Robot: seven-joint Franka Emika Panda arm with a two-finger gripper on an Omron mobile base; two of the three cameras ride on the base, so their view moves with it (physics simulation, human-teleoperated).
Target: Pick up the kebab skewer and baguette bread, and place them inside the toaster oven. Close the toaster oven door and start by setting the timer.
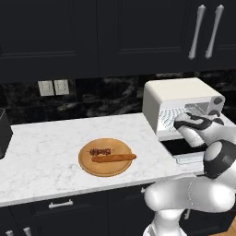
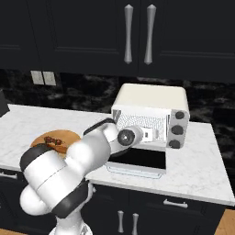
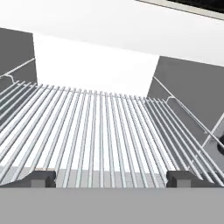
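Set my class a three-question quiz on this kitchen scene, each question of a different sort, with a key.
1. True or false: the toaster oven door is folded down open.
2. Where do the kebab skewer and the baguette bread lie? A) on the wire rack B) on the wooden board C) in the gripper
3. Fill in: the gripper points into the ____.

Key: 1 true; 2 B, on the wooden board; 3 toaster oven, above its wire rack, fingers apart.
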